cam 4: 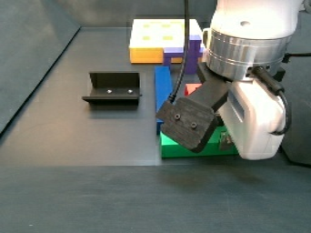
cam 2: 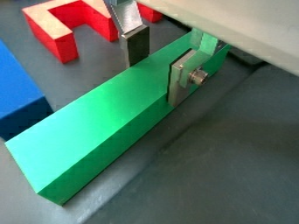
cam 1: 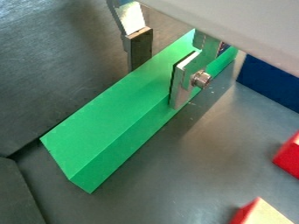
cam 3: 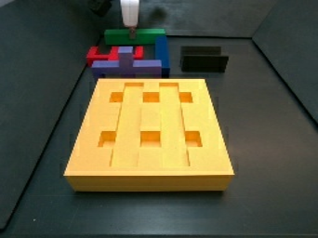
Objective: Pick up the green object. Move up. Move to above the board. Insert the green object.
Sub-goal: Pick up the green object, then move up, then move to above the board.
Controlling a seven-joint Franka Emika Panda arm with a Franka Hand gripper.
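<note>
My gripper (cam 2: 156, 59) straddles the green object (cam 2: 105, 131) at the floor's far edge, jaws closed on it.

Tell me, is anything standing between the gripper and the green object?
No, nothing visible does. In both wrist views the gripper is down at the green object, one finger on each long side. The red block and the blue block lie aside.
</note>
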